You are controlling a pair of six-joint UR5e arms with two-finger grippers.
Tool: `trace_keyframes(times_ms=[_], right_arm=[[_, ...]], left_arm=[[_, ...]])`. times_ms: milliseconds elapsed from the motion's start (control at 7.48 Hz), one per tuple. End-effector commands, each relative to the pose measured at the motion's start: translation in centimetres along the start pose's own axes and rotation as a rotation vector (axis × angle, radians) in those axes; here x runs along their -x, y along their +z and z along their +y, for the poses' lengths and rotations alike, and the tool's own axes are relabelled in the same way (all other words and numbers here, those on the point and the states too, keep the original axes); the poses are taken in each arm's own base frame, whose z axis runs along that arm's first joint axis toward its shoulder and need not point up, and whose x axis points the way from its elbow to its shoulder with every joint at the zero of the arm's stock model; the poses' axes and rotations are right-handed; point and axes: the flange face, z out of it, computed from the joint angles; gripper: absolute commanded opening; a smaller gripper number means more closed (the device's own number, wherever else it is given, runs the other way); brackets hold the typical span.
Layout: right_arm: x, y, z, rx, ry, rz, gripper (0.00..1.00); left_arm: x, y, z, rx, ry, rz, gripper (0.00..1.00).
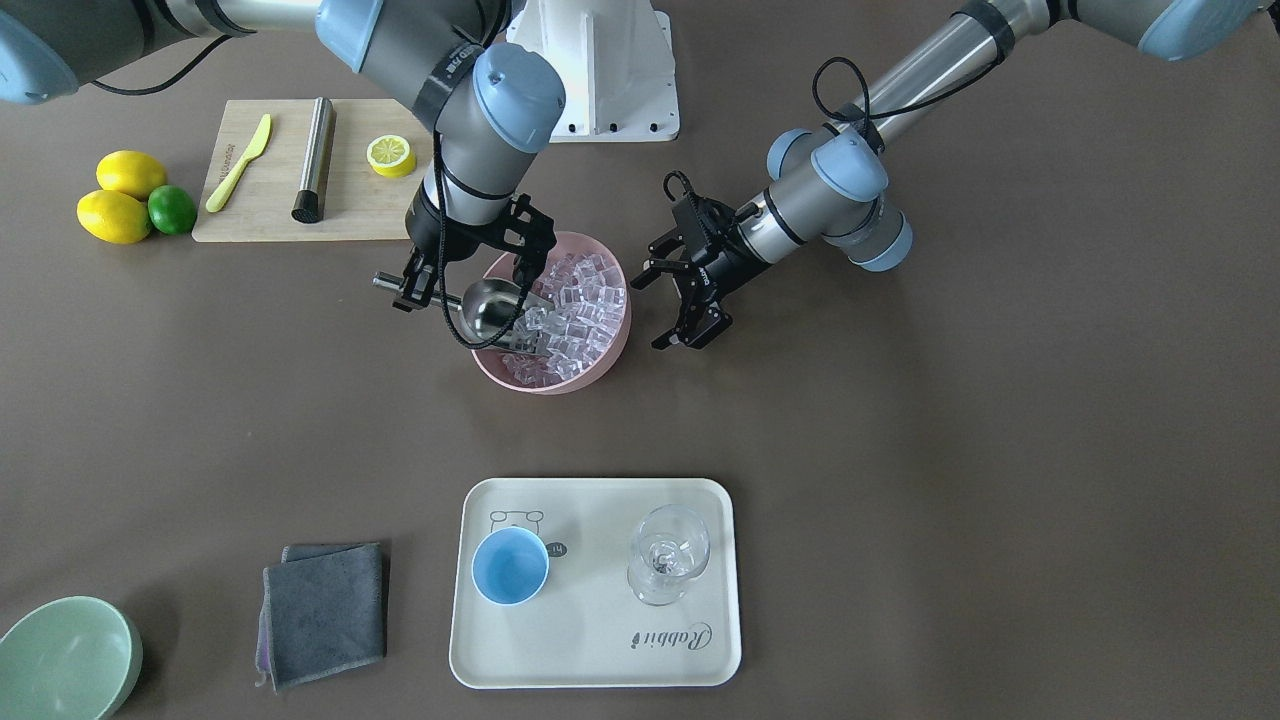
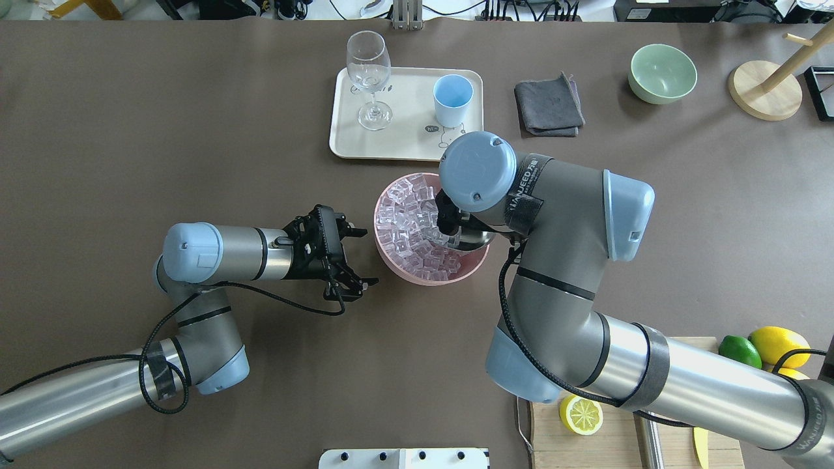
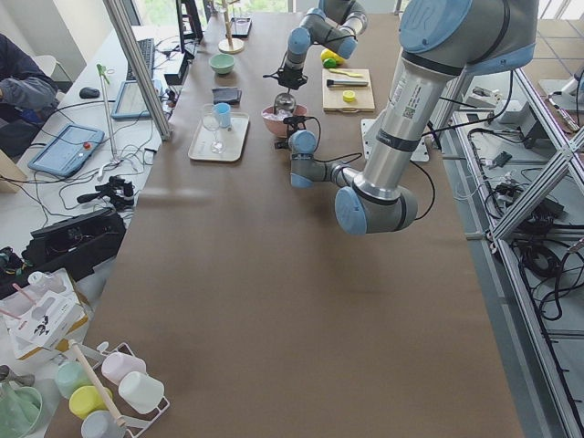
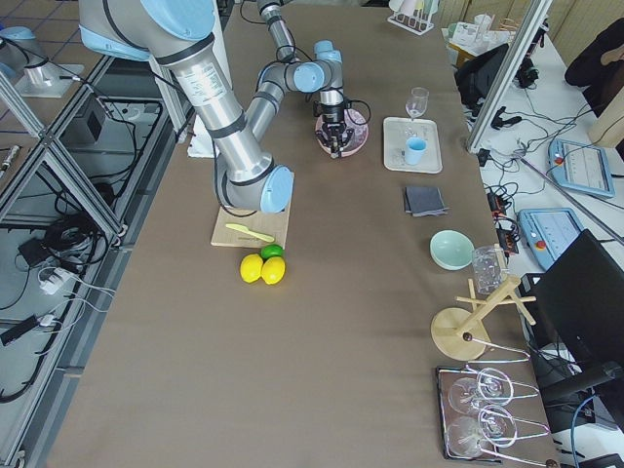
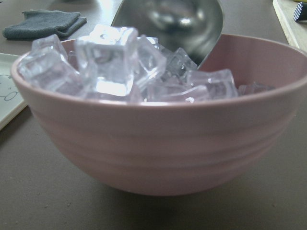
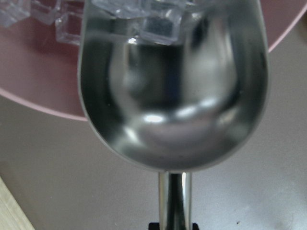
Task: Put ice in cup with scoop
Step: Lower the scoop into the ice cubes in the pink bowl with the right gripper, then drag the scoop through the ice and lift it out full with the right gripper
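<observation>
The ice (image 1: 585,305) fills a pink bowl (image 1: 560,385) at the table's middle. My right gripper (image 1: 425,290) is shut on the handle of the steel scoop (image 1: 490,305). The scoop's mouth is pushed into the ice; in the right wrist view the scoop's trough (image 6: 172,96) is bare, with a few cubes (image 6: 144,14) at its lip. My left gripper (image 1: 655,310) is open and empty, close beside the bowl without touching it. The light-blue cup (image 1: 510,565) stands empty on a cream tray (image 1: 600,660). In the left wrist view the bowl (image 5: 158,143) fills the frame.
A clear stemmed glass (image 1: 668,555) shares the tray with the cup. A grey cloth (image 1: 325,610) and a pale green bowl (image 1: 65,660) lie beside the tray. A cutting board (image 1: 270,200) with a steel rod (image 1: 315,160), a half lemon and a knife is behind the right arm.
</observation>
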Motion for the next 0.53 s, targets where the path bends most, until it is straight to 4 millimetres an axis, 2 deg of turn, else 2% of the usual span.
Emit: trace_keyframes(times_ms=[0,401], right_arm=[[0.0,-0.3,-0.3,-0.086,0.048,0.019,0.0],[0.6,-0.8,2.0,-0.151,0.056,0.032,0.0]], left_arm=[[-0.1,0.0,0.1,0.002,0.0,0.002,0.98],[-0.1,0.0,0.1,0.002,0.0,0.002,0.98]])
